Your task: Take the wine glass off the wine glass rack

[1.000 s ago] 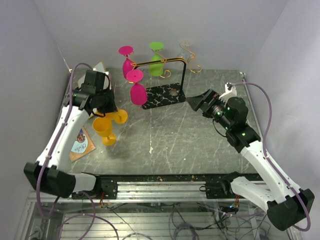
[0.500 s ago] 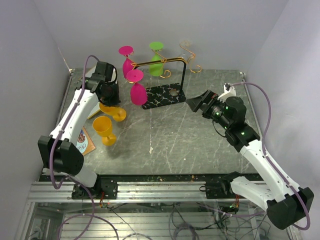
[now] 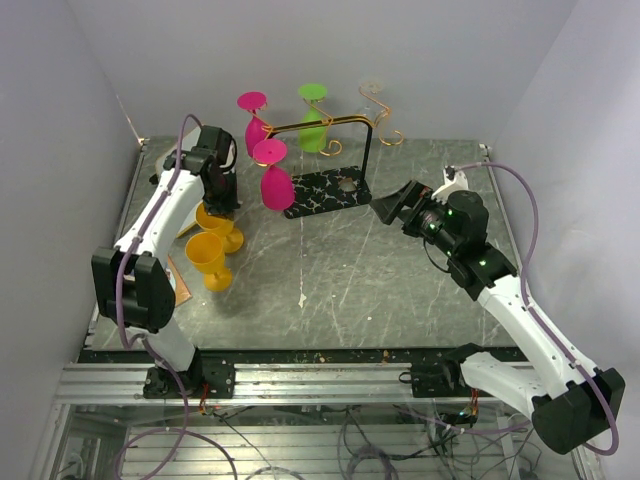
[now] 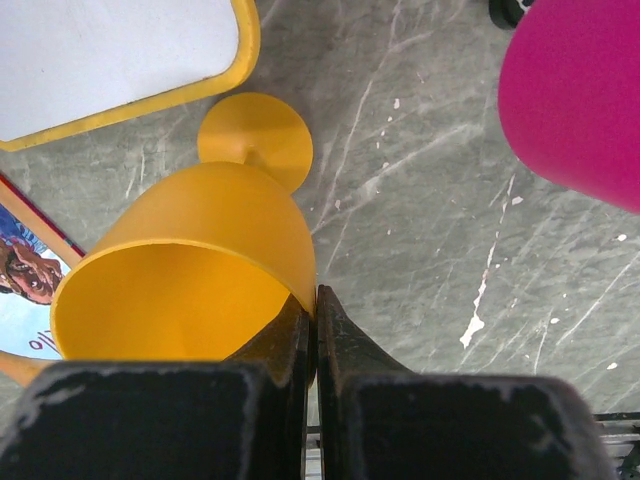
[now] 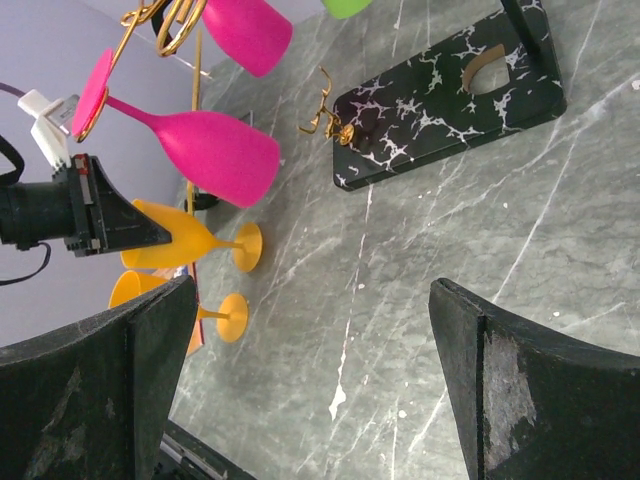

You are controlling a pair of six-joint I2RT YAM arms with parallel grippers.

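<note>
**Yellow glass off the rack, pinched in my left gripper**

The wine glass rack [image 3: 325,190] stands at the back middle of the table [image 3: 380,290], its black veined base flat on the surface and its gold wire top reaching left. Two pink glasses [image 3: 277,186] hang upside down from the left hooks, the nearer one low over the left end of the base. A green glass [image 3: 314,130] hangs behind them, nearer the post.

The yellow wine glass [image 4: 190,270] is clear of the rack, down by the table to the left of the base. It is tipped over on a slant, with its mouth toward my left wrist camera and its round foot pointing away. The foot is at or very near the surface; I cannot tell whether it rests there.

My left gripper [image 4: 312,330] is pressed nearly together, with the thin wall of that glass caught at the rim between its fingers.

A second yellow glass [image 3: 208,258] stands upright just in front of the held one. A picture card [image 3: 165,290] lies at the table's left edge, and the left wrist view shows a white board with a yellow border [image 4: 120,50] beyond the glass foot.

My right gripper [image 3: 390,207] hangs over the table to the right of the base, spread wide, holding nothing, and pointing toward the rack.
</note>
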